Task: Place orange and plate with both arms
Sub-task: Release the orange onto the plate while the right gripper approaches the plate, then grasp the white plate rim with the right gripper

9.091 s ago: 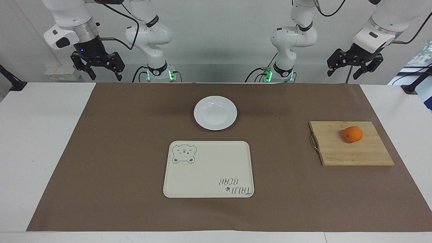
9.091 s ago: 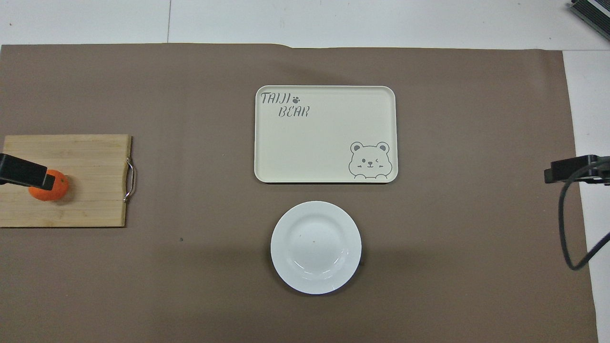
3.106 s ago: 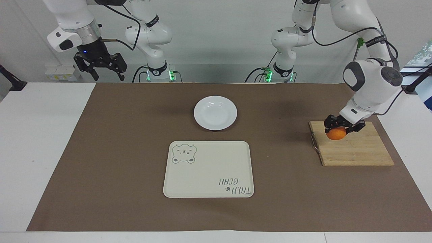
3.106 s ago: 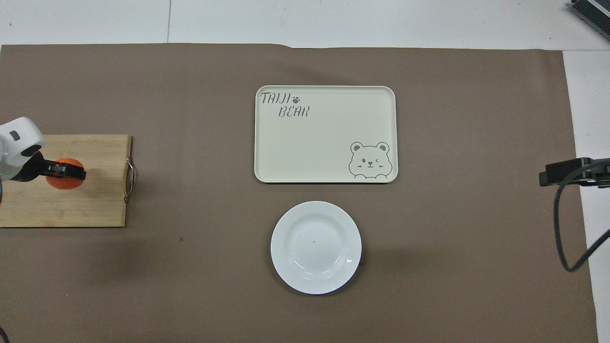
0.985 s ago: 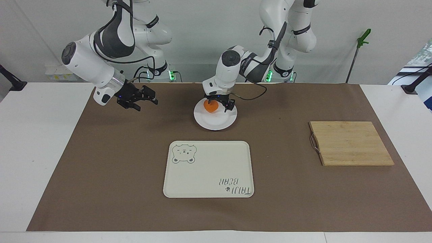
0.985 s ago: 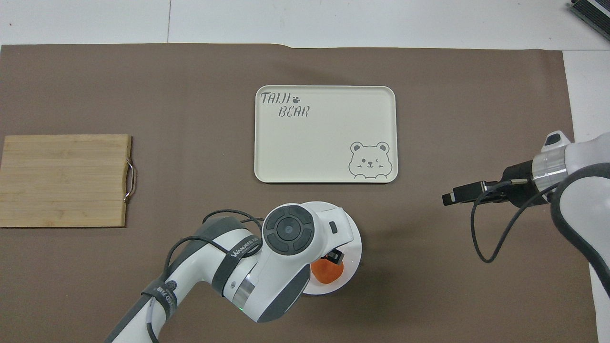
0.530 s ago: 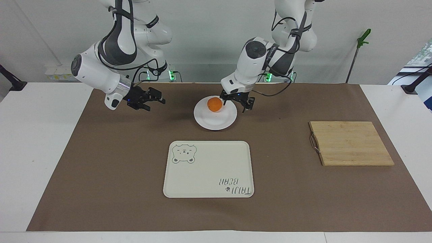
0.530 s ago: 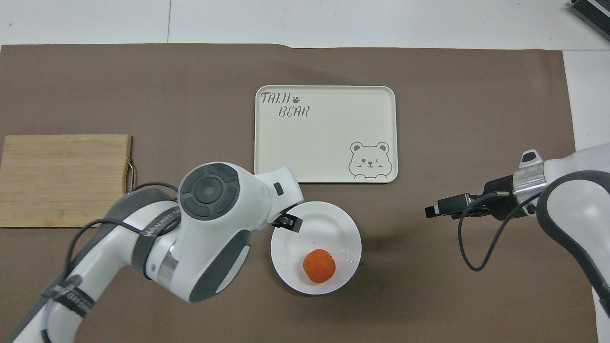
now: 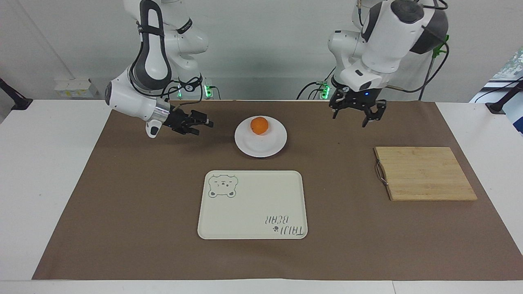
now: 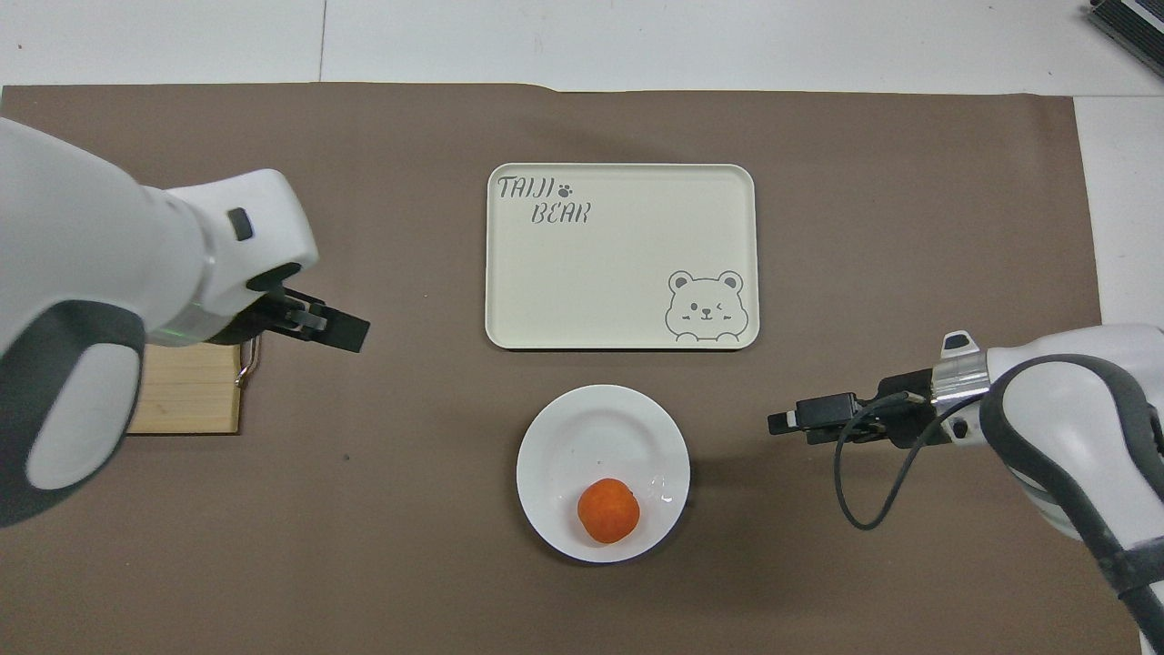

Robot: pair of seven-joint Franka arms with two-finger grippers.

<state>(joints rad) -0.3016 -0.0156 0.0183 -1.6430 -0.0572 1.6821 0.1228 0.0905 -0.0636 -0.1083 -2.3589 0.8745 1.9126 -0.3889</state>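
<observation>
The orange (image 9: 259,125) lies on the white plate (image 9: 261,150), in the part of its well nearest the robots; it also shows in the overhead view (image 10: 607,510) on the plate (image 10: 600,418). My left gripper (image 9: 356,115) is open and empty, raised over the brown mat between the plate and the cutting board; it also shows in the overhead view (image 10: 346,330). My right gripper (image 9: 202,126) is open and empty, low over the mat beside the plate toward the right arm's end, pointing at the plate with a gap between them; it also shows in the overhead view (image 10: 784,423).
A cream tray (image 9: 253,200) with a bear drawing lies farther from the robots than the plate, also in the overhead view (image 10: 618,273). A wooden cutting board (image 9: 425,173) with a metal handle lies toward the left arm's end, partly covered by my left arm in the overhead view (image 10: 186,400).
My left gripper let go of the orange on the plate, then rose and moved away toward the cutting board. My right gripper came down and closer to the plate.
</observation>
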